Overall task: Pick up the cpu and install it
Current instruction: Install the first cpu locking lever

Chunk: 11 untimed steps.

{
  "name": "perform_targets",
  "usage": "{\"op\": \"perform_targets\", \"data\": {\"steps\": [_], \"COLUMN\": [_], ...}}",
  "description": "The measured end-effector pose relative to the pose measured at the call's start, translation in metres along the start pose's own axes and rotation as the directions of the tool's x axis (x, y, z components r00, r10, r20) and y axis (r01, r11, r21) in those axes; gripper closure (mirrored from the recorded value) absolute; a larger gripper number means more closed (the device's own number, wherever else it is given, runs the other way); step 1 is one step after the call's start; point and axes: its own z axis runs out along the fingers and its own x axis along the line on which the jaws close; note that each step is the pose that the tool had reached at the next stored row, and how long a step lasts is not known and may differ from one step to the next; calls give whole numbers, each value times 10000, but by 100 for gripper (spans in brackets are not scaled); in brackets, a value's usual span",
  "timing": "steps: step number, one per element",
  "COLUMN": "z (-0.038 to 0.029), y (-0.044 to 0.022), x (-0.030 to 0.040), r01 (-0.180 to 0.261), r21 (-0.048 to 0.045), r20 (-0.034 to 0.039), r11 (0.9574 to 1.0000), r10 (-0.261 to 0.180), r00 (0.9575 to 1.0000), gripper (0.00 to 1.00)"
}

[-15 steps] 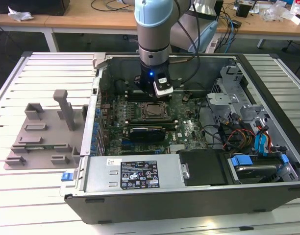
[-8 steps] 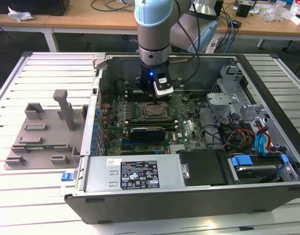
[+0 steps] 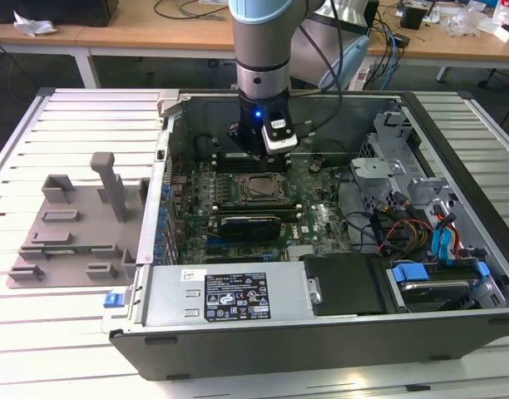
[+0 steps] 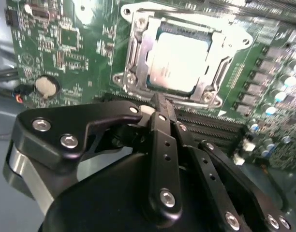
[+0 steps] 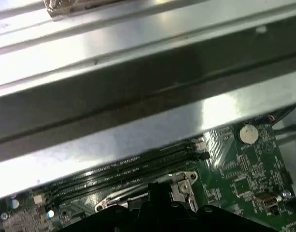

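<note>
Your cpu (image 4: 173, 63) already sits inside the socket frame (image 4: 133, 53) on the motherboard (image 4: 66, 43), its silvery top lying flat and level between the metal rails, as the second wrist view shows. In the exterior view the socket (image 3: 260, 189) lies near the middle of the board, inside the open computer case (image 3: 321, 332).

The claw (image 4: 157, 104) hangs just above the socket's far edge, its two black fingers (image 4: 160, 130) pressed together with nothing between them (so it carries no chip). You can read this as the placing step done, with the work now at the seating or checking stage; whether the chip is fully down on its pins cannot be told from here.

By my judgement, any further contact calls for a slow, straight, light approach: the memory slots (image 4: 220, 125) run just beside the claw, and the frame's screws and rails stand close round the chip. The gray fixture (image 3: 71, 224) rests on the slatted tabletop (image 3: 38, 332), right beside the case.
</note>
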Motion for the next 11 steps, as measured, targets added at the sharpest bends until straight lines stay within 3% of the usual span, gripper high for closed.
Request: {"op": "perform_targets", "data": {"steps": [2,9,11], "z": [-2,-9,-8], "y": [-33,-223,-241], "x": [-10,-71,-77], "r01": [2,3,90], "r21": [90,89,126], "r20": [28,28,35], "r11": [10000,10000,9999], "r10": [-2,-3,-91], "r00": [10000,10000,10000], "gripper": [89,89,89]}}
